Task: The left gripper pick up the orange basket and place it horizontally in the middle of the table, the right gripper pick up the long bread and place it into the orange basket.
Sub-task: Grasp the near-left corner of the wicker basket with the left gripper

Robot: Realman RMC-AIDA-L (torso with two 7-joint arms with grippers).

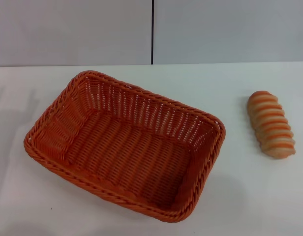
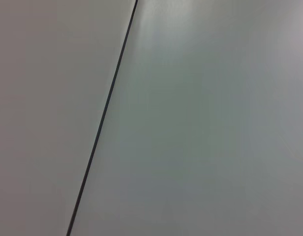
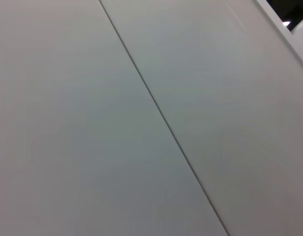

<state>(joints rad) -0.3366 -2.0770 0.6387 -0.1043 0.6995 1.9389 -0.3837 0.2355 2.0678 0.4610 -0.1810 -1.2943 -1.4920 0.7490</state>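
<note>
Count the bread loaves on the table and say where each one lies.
1. The long bread lies on the table, to the robot's right of the orange basket and apart from it. The basket is empty; nothing seems hidden.

My claws aren't in view, so going by my own sides: the orange basket (image 1: 124, 147) sits empty and skewed on the table (image 1: 250, 196), left of centre, and the striped long bread (image 1: 271, 124) lies well apart to its right
</note>
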